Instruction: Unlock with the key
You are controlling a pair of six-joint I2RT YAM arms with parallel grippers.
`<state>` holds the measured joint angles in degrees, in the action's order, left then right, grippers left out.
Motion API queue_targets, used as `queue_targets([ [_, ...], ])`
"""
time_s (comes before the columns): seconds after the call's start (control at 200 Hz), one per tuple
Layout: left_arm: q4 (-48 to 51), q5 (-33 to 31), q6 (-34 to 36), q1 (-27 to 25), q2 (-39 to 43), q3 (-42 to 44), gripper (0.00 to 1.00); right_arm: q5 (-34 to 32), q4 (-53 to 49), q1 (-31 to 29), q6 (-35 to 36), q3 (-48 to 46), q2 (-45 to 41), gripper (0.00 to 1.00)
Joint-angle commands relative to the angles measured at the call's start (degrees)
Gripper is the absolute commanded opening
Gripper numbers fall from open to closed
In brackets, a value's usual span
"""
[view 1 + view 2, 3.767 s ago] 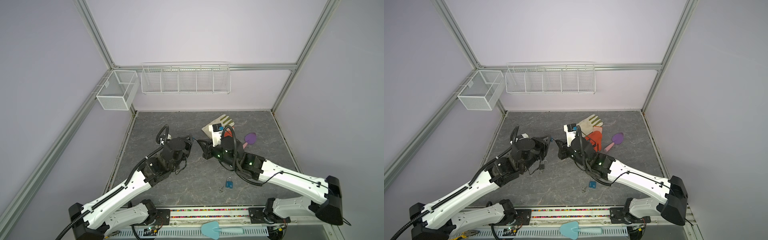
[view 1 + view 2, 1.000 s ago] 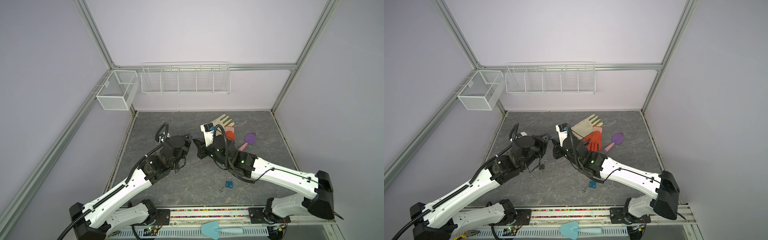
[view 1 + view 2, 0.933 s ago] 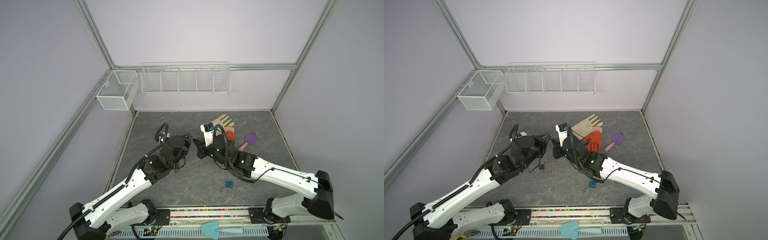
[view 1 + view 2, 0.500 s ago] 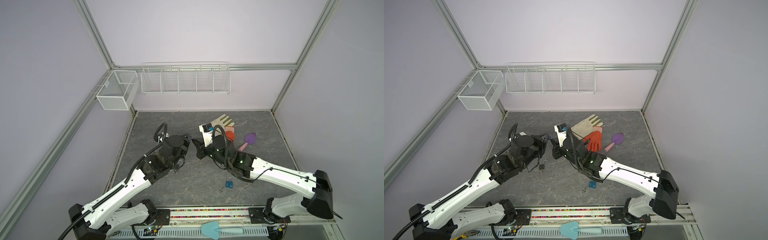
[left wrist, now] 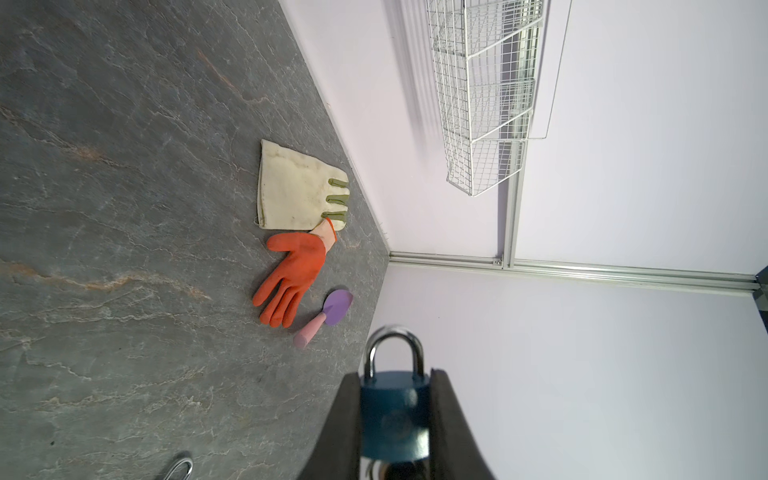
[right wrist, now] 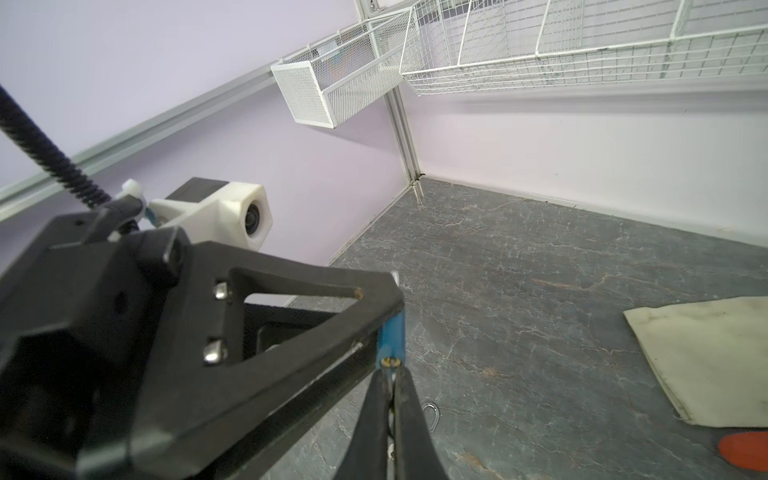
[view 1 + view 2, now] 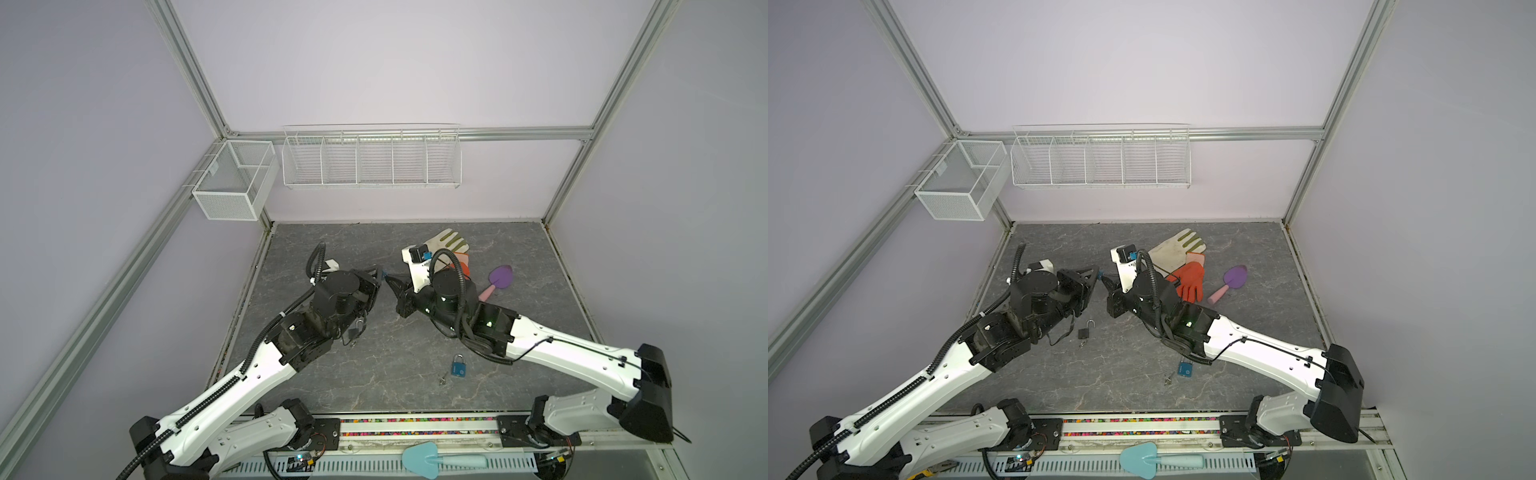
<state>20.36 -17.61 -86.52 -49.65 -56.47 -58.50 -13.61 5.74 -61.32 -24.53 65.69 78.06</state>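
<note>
We clamp the blue padlock point(image 5: 394, 415) in our left gripper point(image 5: 395, 376) above mid-table, left of centre, while our right gripper point(image 6: 392, 372), fingers pressed together, meets its keyhole end.

**A:** Surface?
**B:** Grey marbled tabletop point(image 7: 374, 241), walls on three sides.
**A:** Items lying on it, far right?
**B:** One cream glove point(image 7: 1173, 251) with green fingertips. One orange glove point(image 7: 1192, 278), its cuff touching the cream one. One purple trowel point(image 7: 496, 280) with a pink handle, just beside the orange glove.
**A:** Elsewhere?
**B:** Front right: blue padlock point(image 7: 458, 368), small key point(image 7: 443, 379) just beside it. Left of centre: black padlock point(image 7: 1084, 331), second key point(image 7: 1082, 343) just beside it.
</note>
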Motion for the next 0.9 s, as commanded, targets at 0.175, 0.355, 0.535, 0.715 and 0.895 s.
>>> queue_targets([
  [0.175, -17.9, 13.0, 4.2, -2.7, 1.7, 5.7, 0.00, 14.5, 9.6, 2.5, -23.9, 0.0, -1.7, 0.06],
  [0.355, -16.9, 14.4, 7.2, -2.3, 0.7, 4.2, 0.00, 19.5, 16.5, 3.8, -33.8, -2.3, -3.2, 0.06],
  [0.535, -14.3, 14.1, 11.3, -1.9, 0.9, 2.3, 0.00, 14.2, 6.2, 2.9, -24.5, -1.0, -6.3, 0.07],
  [0.715, -5.8, 8.4, 19.8, -1.7, 1.2, -2.0, 0.00, 6.4, -6.0, 2.7, -14.1, -0.2, -8.3, 0.19],
  [0.895, -0.4, 5.0, 30.9, -1.6, 1.4, -1.8, 0.00, -1.6, -17.4, 2.6, -6.1, 0.1, -11.5, 0.52],
])
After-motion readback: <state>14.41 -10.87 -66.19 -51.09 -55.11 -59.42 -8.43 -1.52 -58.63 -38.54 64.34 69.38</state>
